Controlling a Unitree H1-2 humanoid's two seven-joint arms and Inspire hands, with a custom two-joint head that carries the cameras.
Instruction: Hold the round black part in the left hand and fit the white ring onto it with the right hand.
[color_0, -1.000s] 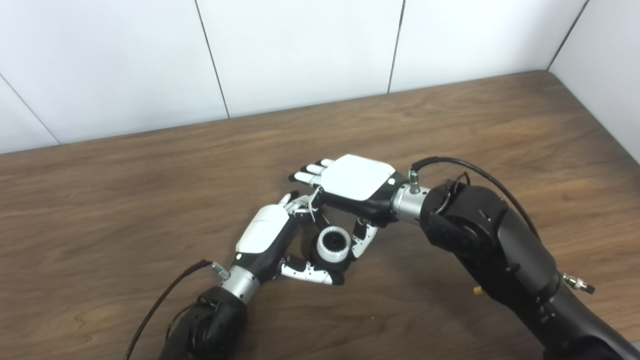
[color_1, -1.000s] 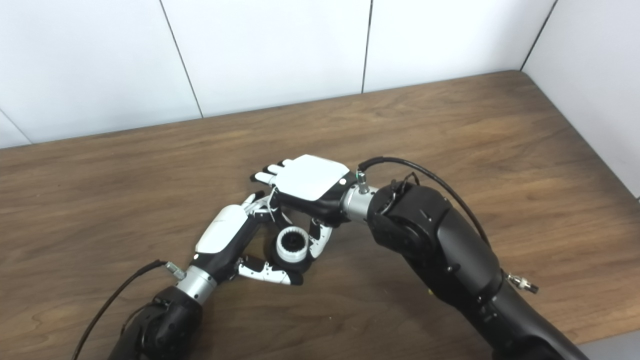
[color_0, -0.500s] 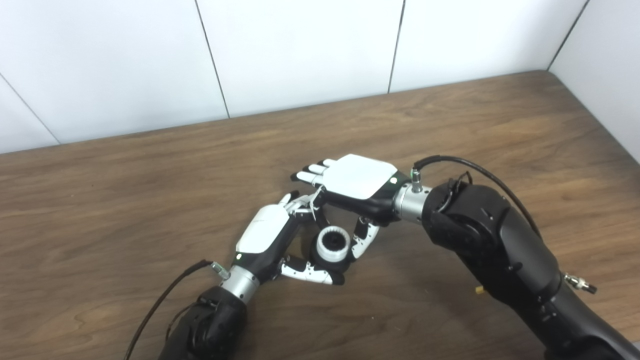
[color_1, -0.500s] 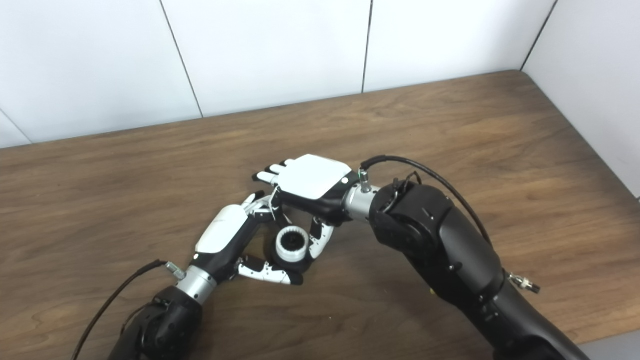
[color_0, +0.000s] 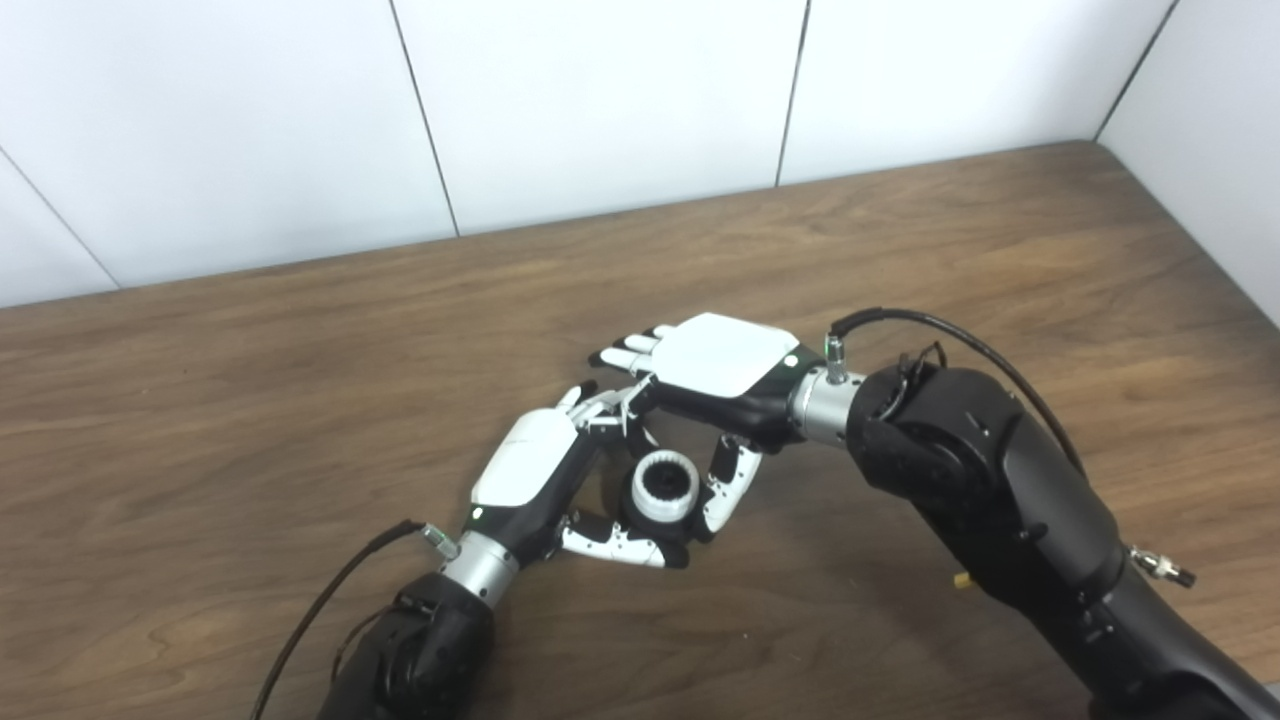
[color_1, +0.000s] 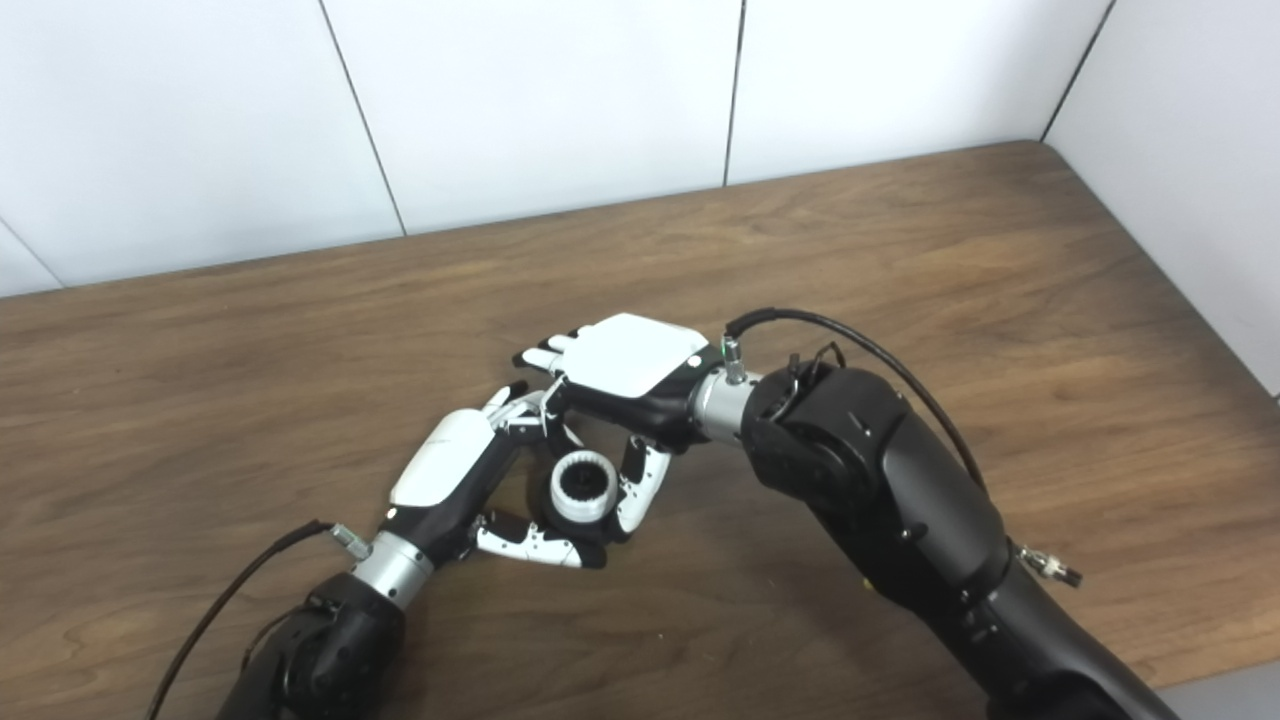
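Note:
The round black part sits in my left hand, low over the table, with the thumb curled under its front and the fingers behind it. The white ring is seated around the part, whose toothed black middle shows through the ring. My right hand hovers flat above and behind, its fingers stretched out over the left hand's fingers. Its thumb hangs down close beside the ring's right side. I cannot tell whether the thumb touches the ring. The right hand holds nothing.
The brown wooden table runs back to a white panelled wall, with another wall on the right. A black cable trails from the left wrist and another loops over the right forearm.
The right hand has drifted slightly right and lower, and its thumb has shifted a little to the ring's right. The left hand, black part and ring have not moved.

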